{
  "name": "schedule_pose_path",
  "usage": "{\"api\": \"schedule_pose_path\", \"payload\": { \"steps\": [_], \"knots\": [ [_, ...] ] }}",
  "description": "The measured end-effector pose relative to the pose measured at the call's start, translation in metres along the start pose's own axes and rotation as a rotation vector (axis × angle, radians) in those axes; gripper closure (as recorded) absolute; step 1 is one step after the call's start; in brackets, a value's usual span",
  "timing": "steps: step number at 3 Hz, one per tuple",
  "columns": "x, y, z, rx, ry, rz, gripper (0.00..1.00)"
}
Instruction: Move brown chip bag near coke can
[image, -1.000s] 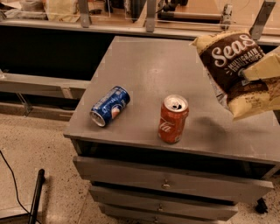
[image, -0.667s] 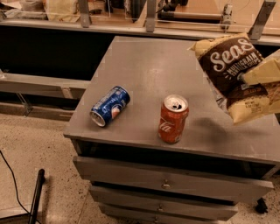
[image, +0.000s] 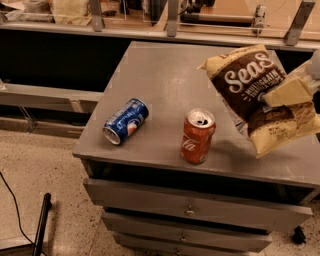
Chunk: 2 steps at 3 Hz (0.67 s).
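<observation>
Clamping the chip bag (image: 247, 82), my tool (image: 286, 93) hangs over the right edge of the tabletop (image: 165, 85); the red can (image: 198, 137) stands near its front edge.

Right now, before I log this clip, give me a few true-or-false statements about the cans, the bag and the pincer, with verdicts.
1. The coke can stands upright on the cabinet top. True.
2. The blue Pepsi can stands upright. False: it lies on its side, left of the coke can.
3. The brown chip bag lies flat on the cabinet top. False: it is held in the air to the right of the coke can.
4. The pincer is at the right edge of the view, shut on the brown chip bag. True.
</observation>
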<state>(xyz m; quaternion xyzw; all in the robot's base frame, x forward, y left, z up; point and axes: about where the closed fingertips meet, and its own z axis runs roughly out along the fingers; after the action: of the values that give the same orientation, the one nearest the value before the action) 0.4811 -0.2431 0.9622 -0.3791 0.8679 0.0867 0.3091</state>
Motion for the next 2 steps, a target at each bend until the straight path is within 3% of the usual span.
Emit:
{"api": "schedule_pose_path", "payload": {
  "steps": [2],
  "knots": [
    [0.0001, 0.02, 0.0127, -0.035, 0.03, -0.023, 1.0]
  ]
}}
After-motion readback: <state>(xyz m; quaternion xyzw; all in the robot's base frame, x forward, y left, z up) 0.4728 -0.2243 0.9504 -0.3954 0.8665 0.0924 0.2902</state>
